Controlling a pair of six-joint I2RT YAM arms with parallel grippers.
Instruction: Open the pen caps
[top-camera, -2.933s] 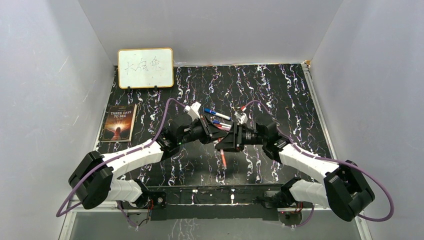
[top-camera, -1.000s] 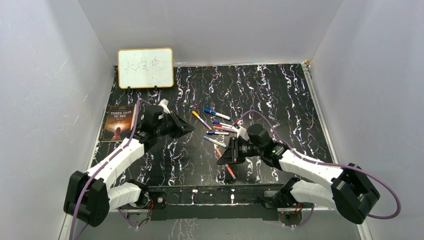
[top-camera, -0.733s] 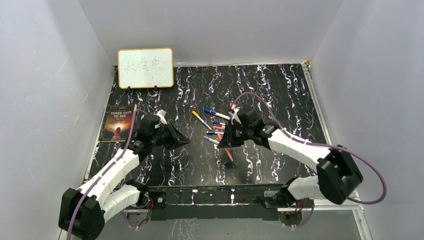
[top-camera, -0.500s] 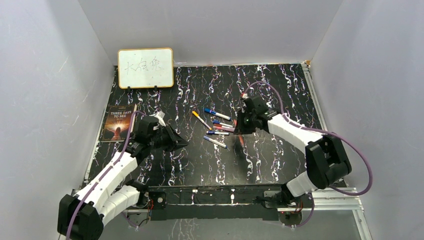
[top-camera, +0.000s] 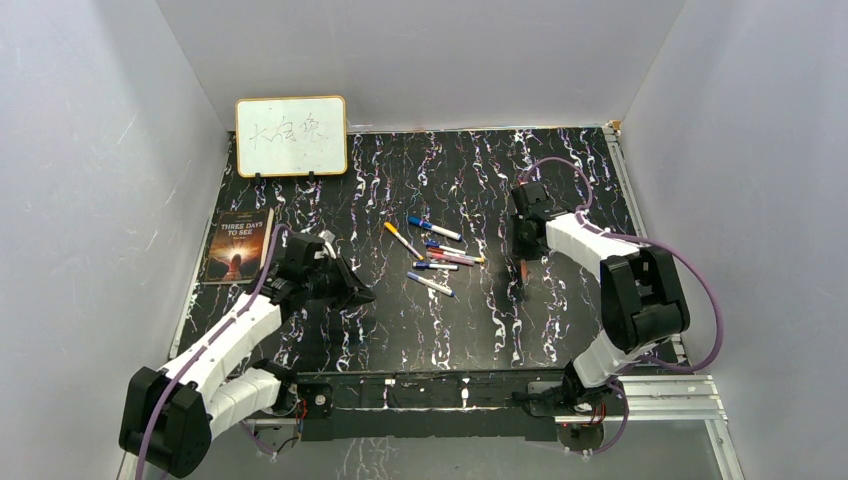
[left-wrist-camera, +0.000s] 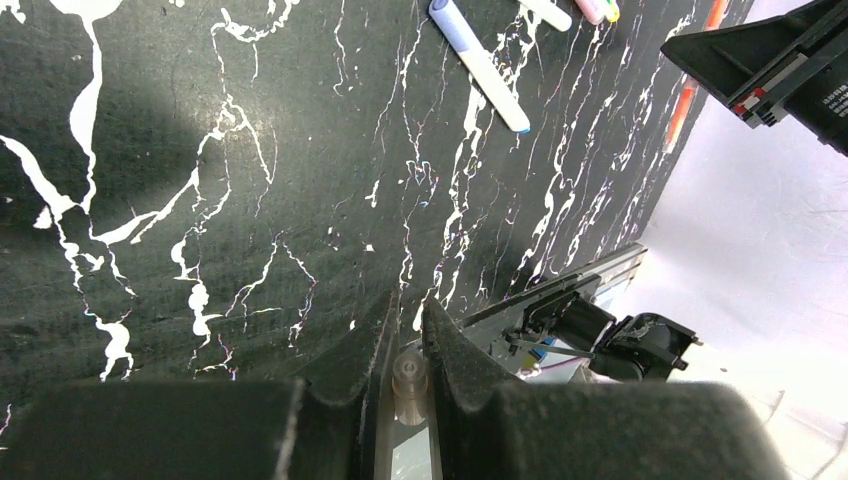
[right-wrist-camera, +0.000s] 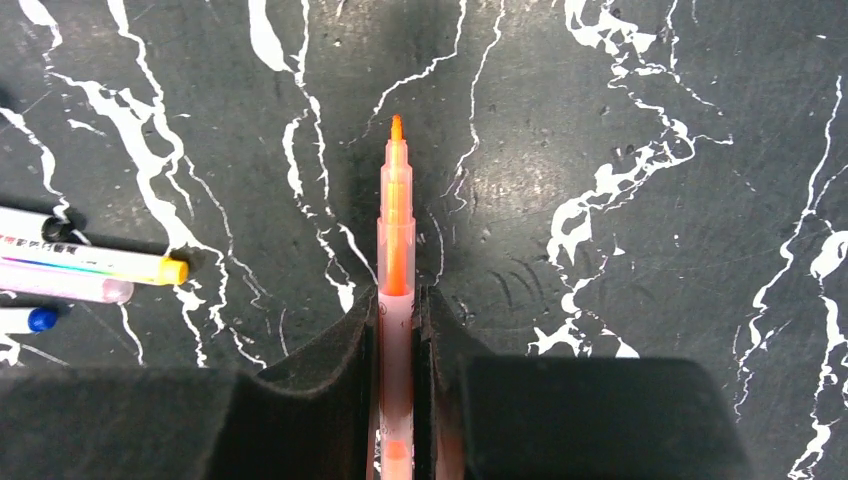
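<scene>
Orange and uncapped, the pen (right-wrist-camera: 396, 200) shows plainly only from the right wrist. Its bare nib points away over the black marbled bench (right-wrist-camera: 650, 150), and its translucent barrel is pinched between the narrow fingers of the right end effector (right-wrist-camera: 397, 300). From above, the same pen is just a short reddish sliver at the far right of the bench, its nib too small to make out.

The left end effector (left-wrist-camera: 405, 305) is closed nearly tip to tip. Deeper between its fingers sits a small pale cap (left-wrist-camera: 408, 372) — a thing the top view hides altogether behind the dark fingers.

The other pen caps (top-camera: 413, 221) are on their pens (top-camera: 433, 256), which lie in a loose cluster mid-bench, between the two end effectors. Blue, orange and red ends show from above, though the colours blur. The right wrist view cuts this cluster off at its left edge — only four ends appear. A whiteboard (top-camera: 291, 136) and a book (top-camera: 237, 246) sit far left.
</scene>
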